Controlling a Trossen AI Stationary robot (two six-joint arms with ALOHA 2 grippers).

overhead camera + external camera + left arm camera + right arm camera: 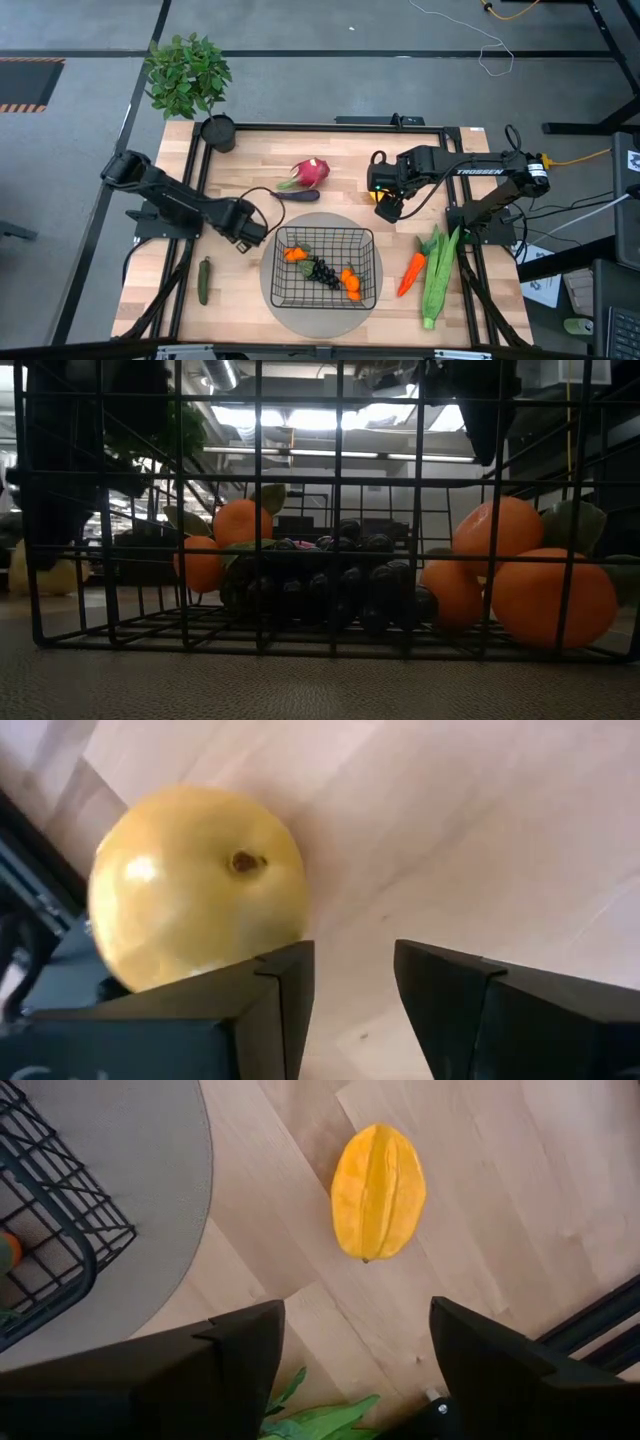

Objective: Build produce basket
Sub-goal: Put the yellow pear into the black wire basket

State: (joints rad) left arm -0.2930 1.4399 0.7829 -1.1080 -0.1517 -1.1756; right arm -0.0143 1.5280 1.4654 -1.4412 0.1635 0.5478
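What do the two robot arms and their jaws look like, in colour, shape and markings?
Both arms are dark, almost black, built of jointed tube-like segments. The right arm carries white "TROSSEN" lettering along its forearm; the left arm shows no marking that can be read. Black cables run beside the bases. The fingers are flat, matte black blocks with squared, angular tips.

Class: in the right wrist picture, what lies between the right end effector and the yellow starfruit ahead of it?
Only bare wooden table. The right end effector is open, the starfruit lies apart from it; the right wrist view shows this.
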